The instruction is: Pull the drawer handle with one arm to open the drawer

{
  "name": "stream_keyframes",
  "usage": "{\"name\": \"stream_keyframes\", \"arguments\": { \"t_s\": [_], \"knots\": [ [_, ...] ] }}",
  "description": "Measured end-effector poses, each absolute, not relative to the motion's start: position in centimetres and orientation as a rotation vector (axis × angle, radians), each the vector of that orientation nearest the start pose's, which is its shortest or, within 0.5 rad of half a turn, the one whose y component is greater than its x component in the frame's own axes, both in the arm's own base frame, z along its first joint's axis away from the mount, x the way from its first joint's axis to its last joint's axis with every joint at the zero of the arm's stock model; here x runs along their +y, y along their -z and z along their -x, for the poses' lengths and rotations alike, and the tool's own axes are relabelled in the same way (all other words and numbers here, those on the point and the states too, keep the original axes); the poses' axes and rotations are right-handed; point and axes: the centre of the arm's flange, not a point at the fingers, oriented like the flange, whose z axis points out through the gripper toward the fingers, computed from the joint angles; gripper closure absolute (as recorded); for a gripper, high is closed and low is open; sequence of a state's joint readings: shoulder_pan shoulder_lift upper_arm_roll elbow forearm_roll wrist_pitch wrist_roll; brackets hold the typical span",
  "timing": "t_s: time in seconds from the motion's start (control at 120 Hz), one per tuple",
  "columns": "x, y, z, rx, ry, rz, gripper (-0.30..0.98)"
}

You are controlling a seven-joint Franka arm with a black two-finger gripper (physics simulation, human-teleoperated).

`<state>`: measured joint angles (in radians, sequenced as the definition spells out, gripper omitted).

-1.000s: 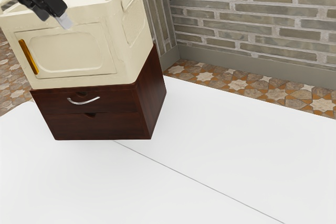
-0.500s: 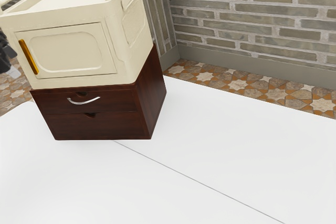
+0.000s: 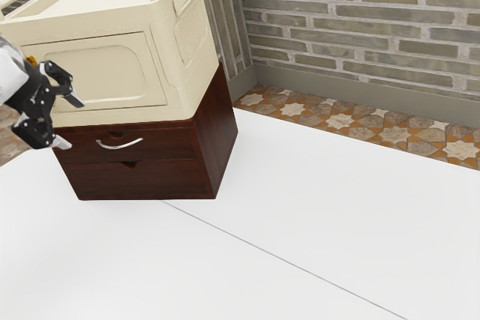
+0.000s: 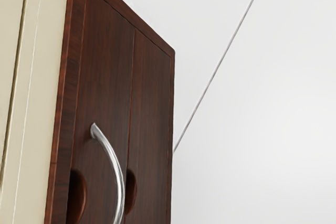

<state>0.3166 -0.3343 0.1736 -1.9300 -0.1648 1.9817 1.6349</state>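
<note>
My gripper (image 3: 67,123) stands open at the exterior view's left, in front of the cream box and the cabinet's upper left corner. Its fingertips are spread apart with nothing between them. The curved silver handle (image 3: 120,145) is on the upper drawer (image 3: 161,145) of the dark wooden cabinet, a short way toward the exterior view's right from my fingertips. Both drawers are closed. In the wrist view the handle (image 4: 115,169) arches out from the upper drawer front (image 4: 105,77), apart from my hand.
A cream box (image 3: 176,84) with a door and top rails rests on the cabinet. The lower drawer (image 3: 142,180) has a small notch at its top. A white table (image 3: 285,207) extends around the cabinet, with a brick wall (image 3: 360,28) behind.
From near the box's top, my gripper first moved down to the exterior view's left edge, then came back in beside the handle, its fingers now seen spread. The cabinet has not moved.
</note>
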Motion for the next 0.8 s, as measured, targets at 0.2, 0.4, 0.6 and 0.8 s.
{"name": "stream_keyframes", "arguments": {
  "t_s": [0.2, 0.4, 0.6, 0.8],
  "knots": [
    [21.8, -63.9, -43.5, 1.539, 0.551, 2.381, 0.11],
    [21.3, -62.1, -44.1, 1.49, 0.554, 2.387, 0.21],
    [22.7, -60.7, -43.5, 1.401, 0.529, 2.403, 0.28],
    [23.4, -59.3, -45.0, 1.355, 0.522, 2.403, 0.32]
  ]
}}
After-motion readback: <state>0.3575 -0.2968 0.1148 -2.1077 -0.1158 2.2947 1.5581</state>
